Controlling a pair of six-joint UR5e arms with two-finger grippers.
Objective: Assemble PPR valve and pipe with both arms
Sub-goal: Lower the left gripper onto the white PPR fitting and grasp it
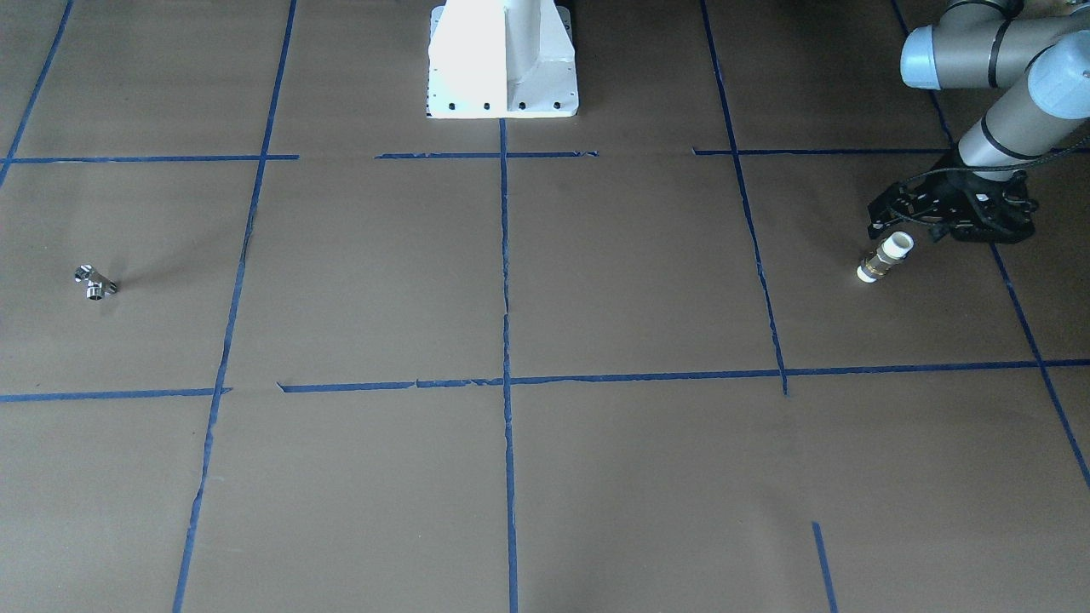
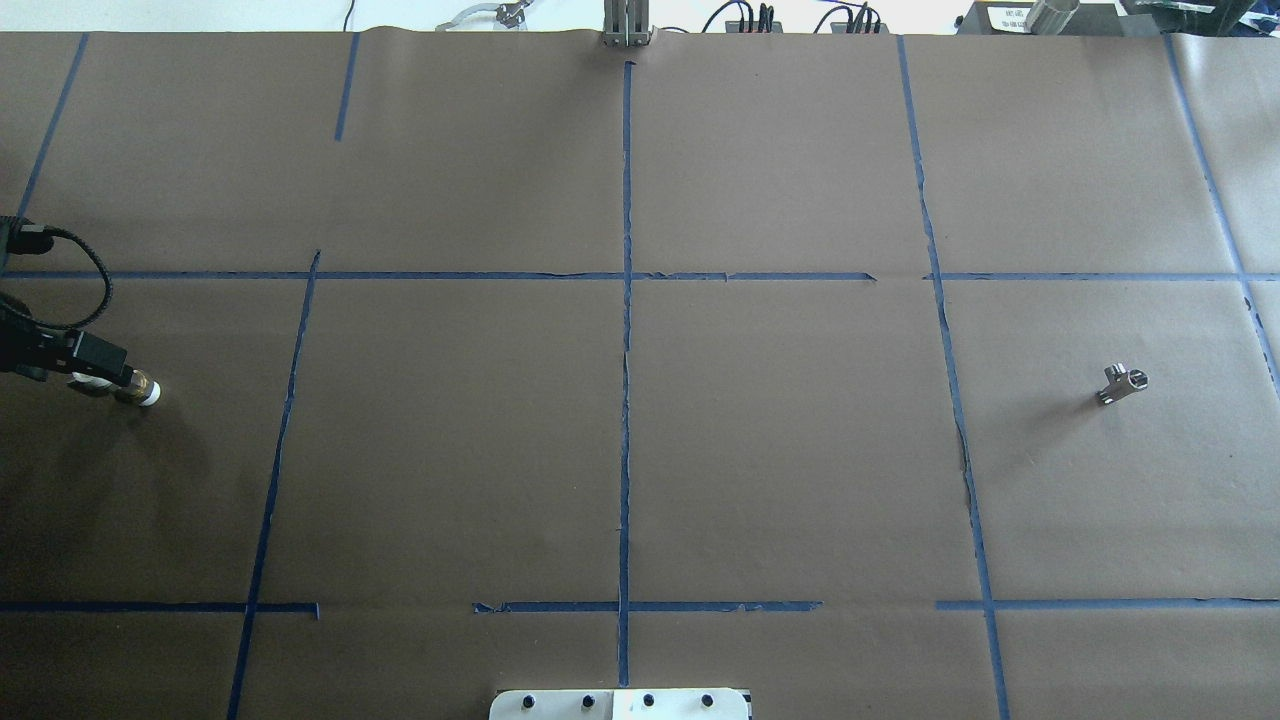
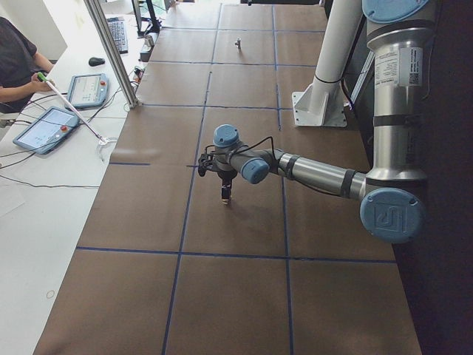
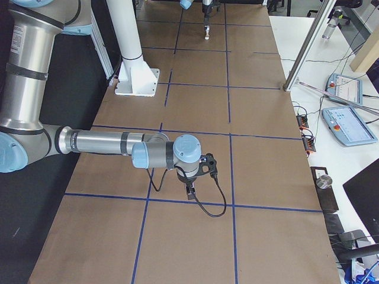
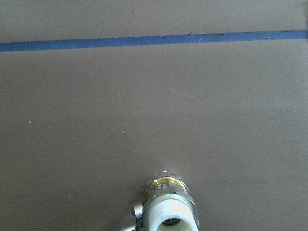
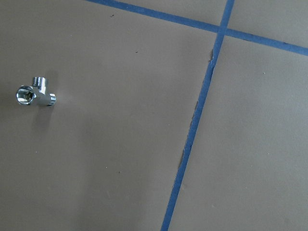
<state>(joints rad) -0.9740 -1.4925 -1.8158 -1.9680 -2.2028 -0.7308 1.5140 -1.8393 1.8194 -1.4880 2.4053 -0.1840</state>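
The PPR valve (image 1: 886, 257), with white ends and a brass band, rests on the brown paper at my left end of the table. My left gripper (image 1: 896, 233) is open above its upper white end. It also shows in the overhead view (image 2: 138, 388) and in the left wrist view (image 5: 167, 207), white end towards the camera. The chrome forked pipe (image 1: 94, 283) lies alone on the paper at the other end, also in the overhead view (image 2: 1120, 383) and the right wrist view (image 6: 35, 93). My right gripper (image 4: 190, 190) hovers low over the table; I cannot tell whether it is open or shut.
The white pedestal base (image 1: 502, 64) stands at the robot's side of the table. Blue tape lines (image 2: 626, 300) divide the brown paper into squares. An operator (image 3: 16, 63), tablets (image 3: 46, 127) and an aluminium post (image 3: 111, 52) are beside the far long edge.
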